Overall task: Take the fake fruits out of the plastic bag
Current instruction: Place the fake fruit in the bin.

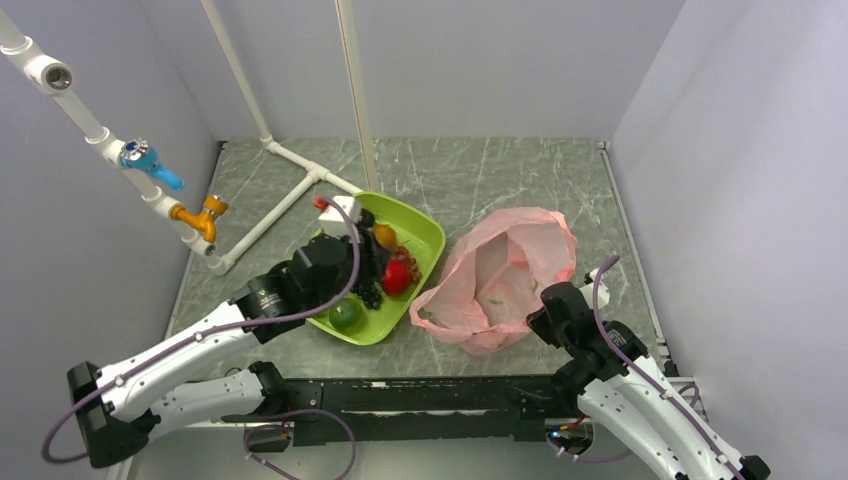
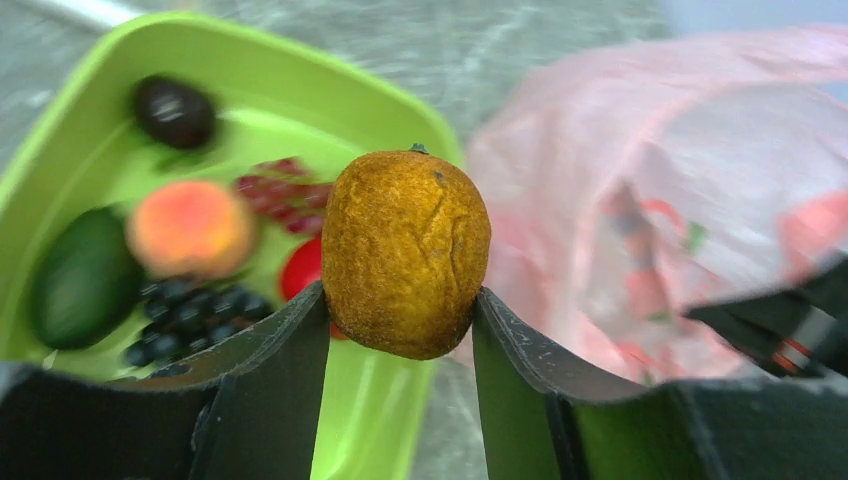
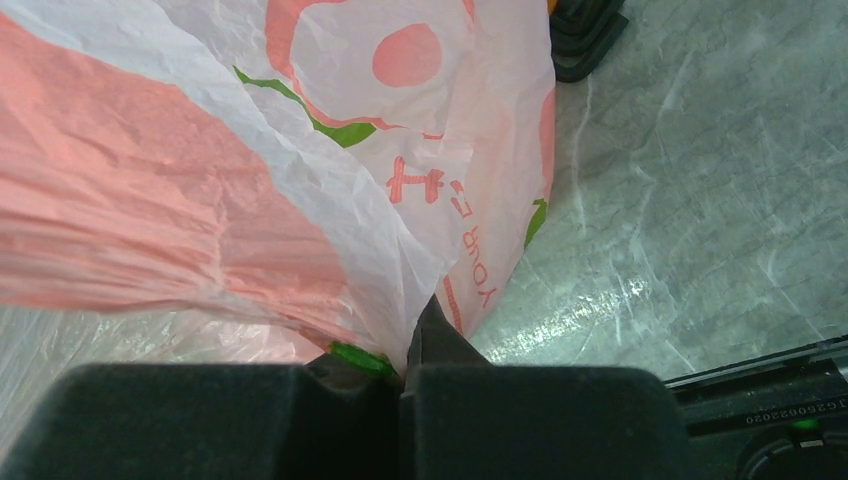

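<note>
Grey marble table (image 1: 500, 170): over the green tray (image 2: 300, 80), a rough ochre fruit (image 2: 405, 250) is clamped by the left gripper (image 2: 400, 295); beside the tray, the pink plastic bag (image 3: 150, 200) is pinched by the right gripper (image 3: 405, 375).

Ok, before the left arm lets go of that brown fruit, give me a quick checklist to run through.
1. Grip: left gripper pinches the brown fruit between both fingers: ok.
2. Fruit over the green tray: ok.
3. Landing room: bare floor shows beside the peach and dark grapes: ok.
4. Bag held: right gripper shut on the plastic bag: ok.
5. More fruit left in the bag: none seen, it looks empty.
</note>
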Controlling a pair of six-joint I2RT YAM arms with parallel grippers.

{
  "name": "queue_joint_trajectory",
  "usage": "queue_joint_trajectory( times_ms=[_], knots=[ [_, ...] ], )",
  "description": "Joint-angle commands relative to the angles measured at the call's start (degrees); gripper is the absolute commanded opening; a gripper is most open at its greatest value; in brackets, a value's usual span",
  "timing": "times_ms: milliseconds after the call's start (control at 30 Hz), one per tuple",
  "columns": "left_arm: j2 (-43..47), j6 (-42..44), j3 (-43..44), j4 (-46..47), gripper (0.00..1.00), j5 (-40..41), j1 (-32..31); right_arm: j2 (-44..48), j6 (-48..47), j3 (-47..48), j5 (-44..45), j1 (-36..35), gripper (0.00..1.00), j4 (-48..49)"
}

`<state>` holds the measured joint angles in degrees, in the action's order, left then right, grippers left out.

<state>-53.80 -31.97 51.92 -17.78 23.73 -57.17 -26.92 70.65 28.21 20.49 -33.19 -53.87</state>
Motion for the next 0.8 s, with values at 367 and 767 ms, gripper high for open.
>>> queue_joint_trajectory(
  times_ms=[367, 767],
  knots=[
    [-20.18, -2.75, 4.01, -2.65, 0.44, -22.86, 24.31, 0.31, -1.18, 1.57, 0.28, -0.28, 0.00, 1.40],
    [-36.81, -5.88, 16.76, -1.69, 0.86, -34.09, 24.85, 1.23, -1.69, 1.28, 0.52, -0.23, 0.00, 1.34]
  ],
)
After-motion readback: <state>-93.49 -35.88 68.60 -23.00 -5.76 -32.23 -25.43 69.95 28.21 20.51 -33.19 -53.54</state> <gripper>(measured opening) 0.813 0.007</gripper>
